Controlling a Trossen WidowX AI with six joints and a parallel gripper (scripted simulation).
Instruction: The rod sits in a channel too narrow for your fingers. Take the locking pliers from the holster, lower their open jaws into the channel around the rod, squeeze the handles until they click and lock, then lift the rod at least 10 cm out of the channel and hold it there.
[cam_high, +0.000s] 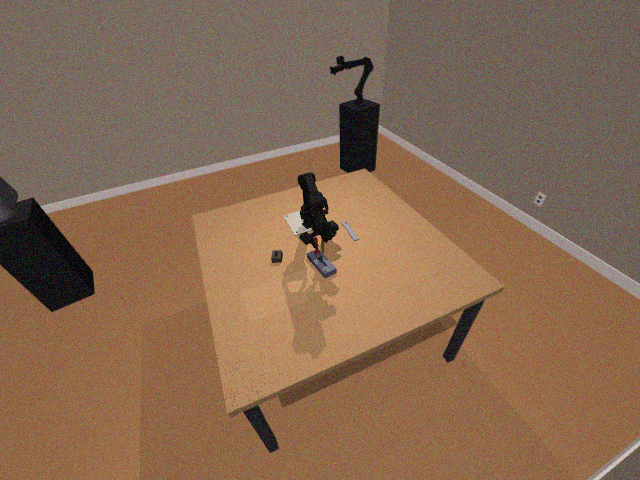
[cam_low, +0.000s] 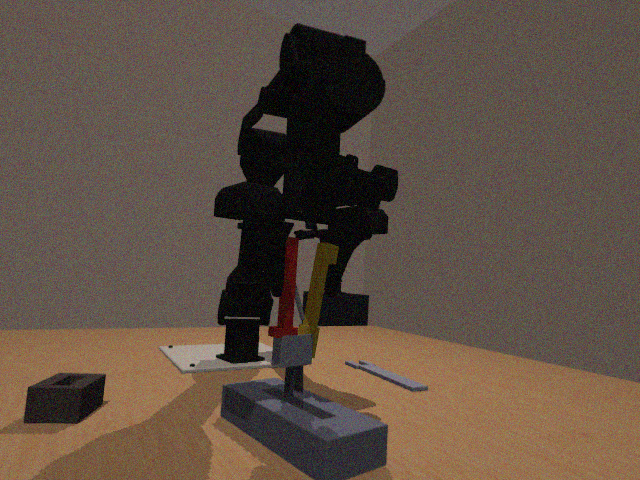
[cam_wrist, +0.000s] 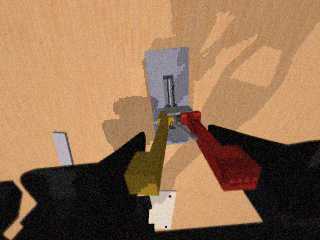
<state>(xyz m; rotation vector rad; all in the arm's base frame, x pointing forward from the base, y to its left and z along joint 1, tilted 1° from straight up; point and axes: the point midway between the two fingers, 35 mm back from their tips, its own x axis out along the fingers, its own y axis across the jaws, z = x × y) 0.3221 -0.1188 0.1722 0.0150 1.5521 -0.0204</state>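
On a wooden table (cam_high: 403, 279) (cam_low: 491, 413) (cam_wrist: 75, 60), we hold locking pliers (cam_high: 316, 245) (cam_low: 292, 289) (cam_wrist: 210, 155) upright by their spread red and yellow handles in our partly open gripper (cam_high: 319, 238) (cam_low: 311, 232) (cam_wrist: 176, 132). The jaws point into the slot of a gray block (cam_high: 329, 269) (cam_low: 356, 439) (cam_wrist: 167, 57); we cannot tell whether they grip the rod (cam_wrist: 170, 91), which lies in that slot.

Wooden table (cam_high: 392, 279) (cam_low: 491, 413) (cam_wrist: 75, 60): grey channel block (cam_high: 321, 263) (cam_low: 356, 431) (cam_wrist: 155, 62), dark block (cam_high: 277, 255) (cam_low: 62, 403), white plate (cam_high: 293, 223) (cam_low: 180, 356) (cam_wrist: 162, 215), apparently wrench (cam_high: 349, 230) (cam_low: 390, 376) (cam_wrist: 63, 148).
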